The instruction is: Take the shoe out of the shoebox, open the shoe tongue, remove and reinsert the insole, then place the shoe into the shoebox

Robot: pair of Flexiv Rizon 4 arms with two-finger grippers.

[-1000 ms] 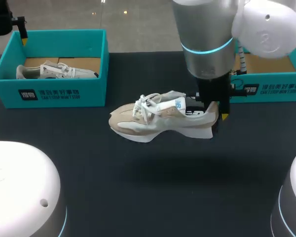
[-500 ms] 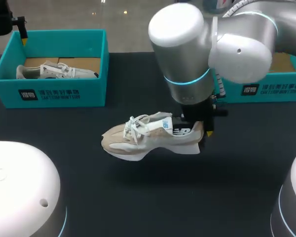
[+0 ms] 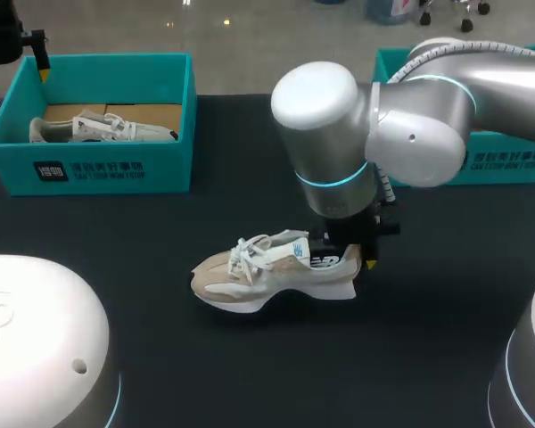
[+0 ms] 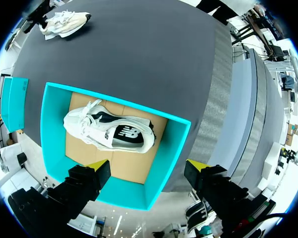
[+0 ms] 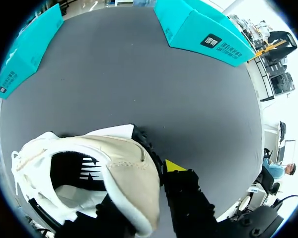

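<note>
Beige shoe (image 3: 267, 272) at the middle of the dark desk (image 3: 160, 357), toe pointing left, heel pinched in the right tool (image 3: 357, 257), far left a teal shoebox (image 3: 89, 169) holding a second shoe (image 3: 102, 127), left tool (image 4: 148, 166) spread wide above it, empty.

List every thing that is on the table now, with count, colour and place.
table: one, black, under everything
shoe: one, beige and white, middle of the table, gripped at the heel
left shoebox: one, teal, far left
second shoe: one, white and beige, inside the left shoebox
right shoebox: one, teal, far right, partly behind the right arm
left tool: one, yellow tips, open, above the left shoebox
right tool: one, shut on the shoe's heel
</note>
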